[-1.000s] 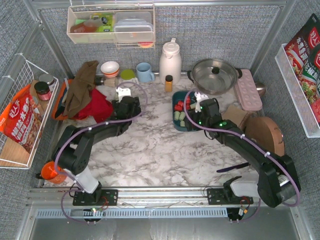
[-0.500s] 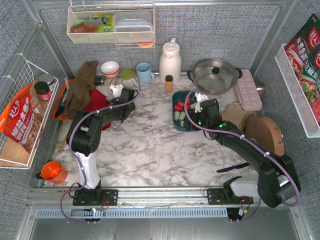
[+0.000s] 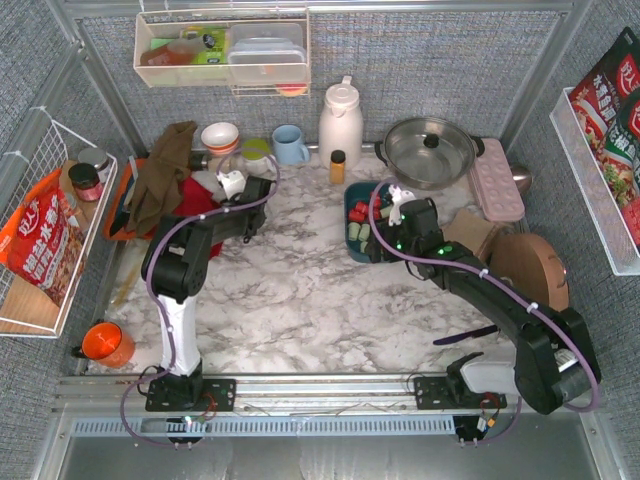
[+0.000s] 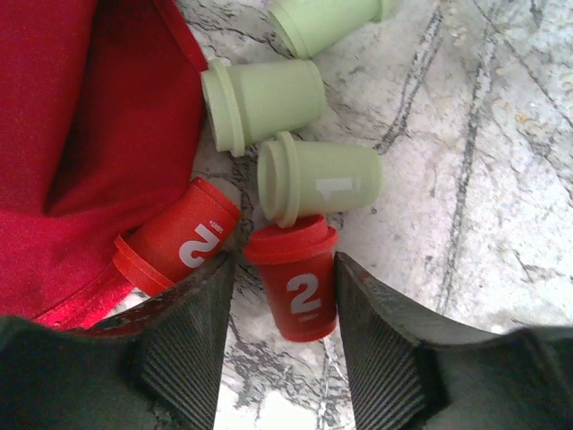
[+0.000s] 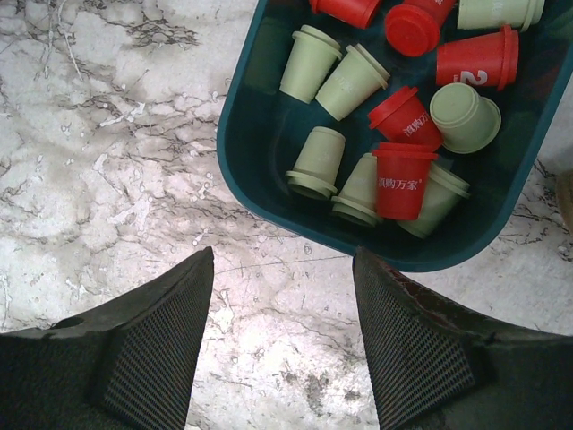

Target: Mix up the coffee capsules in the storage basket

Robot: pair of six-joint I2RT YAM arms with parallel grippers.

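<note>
A red coffee capsule (image 4: 300, 287) marked "2" lies on the marble between the fingers of my left gripper (image 4: 285, 269). It sits close to the right finger (image 4: 380, 349), with a gap to the left finger, so the gripper is open. A second red capsule (image 4: 175, 242) and three mint green ones (image 4: 318, 175) lie just beyond, by a red cloth (image 4: 98, 134). The left gripper (image 3: 232, 183) is at the back left. The teal storage basket (image 5: 242, 134) holds several red and green capsules (image 5: 398, 179). My right gripper (image 5: 283, 260) hangs open and empty over marble at its near edge.
Along the back stand a white kettle (image 3: 340, 120), a steel pot (image 3: 430, 148), a blue mug (image 3: 290, 145) and an orange bottle (image 3: 338, 165) with a black cap. A brown cloth (image 3: 165, 175) lies over the red one. A pink tray (image 3: 497, 180) is right of the basket (image 3: 352, 215).
The left arm has reached farther back-left to the capsules by the red cloth, and its jaws have narrowed around the red capsule. The right arm has not moved.
</note>
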